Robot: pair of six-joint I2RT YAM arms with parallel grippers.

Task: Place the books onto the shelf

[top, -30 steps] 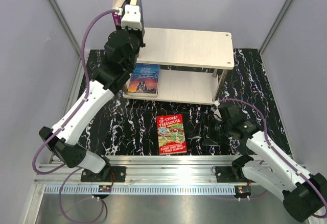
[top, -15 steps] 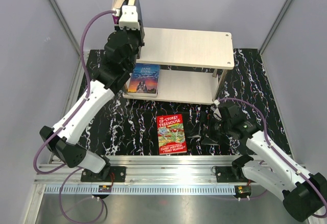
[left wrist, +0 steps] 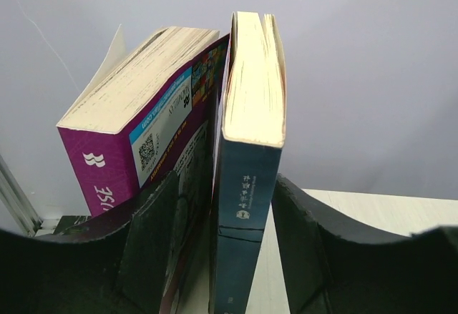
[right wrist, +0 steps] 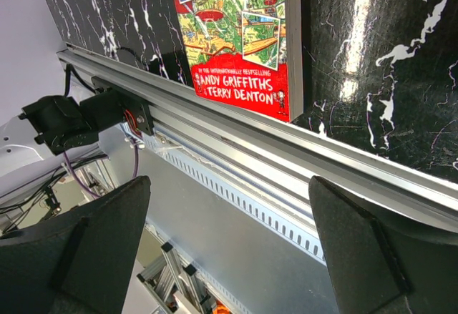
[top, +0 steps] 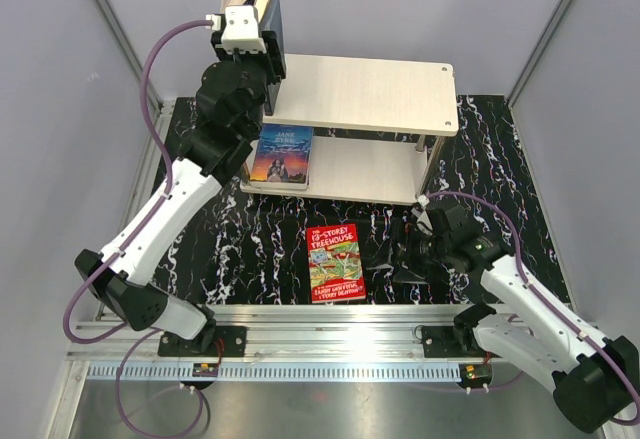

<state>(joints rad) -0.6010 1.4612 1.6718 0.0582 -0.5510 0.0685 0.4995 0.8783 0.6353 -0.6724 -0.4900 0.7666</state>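
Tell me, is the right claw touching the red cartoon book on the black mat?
Apart. The top view shows bare mat between the right gripper and the red book; its fingers stand wide open.

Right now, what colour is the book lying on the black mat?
The book is red and green; top view shows it best.

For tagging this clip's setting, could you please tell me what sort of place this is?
Probably a robotics lab test cell, not a home: plain grey panel walls enclose it, two arms are bolted to an aluminium rail, and a small shelf stands on a marbled mat.
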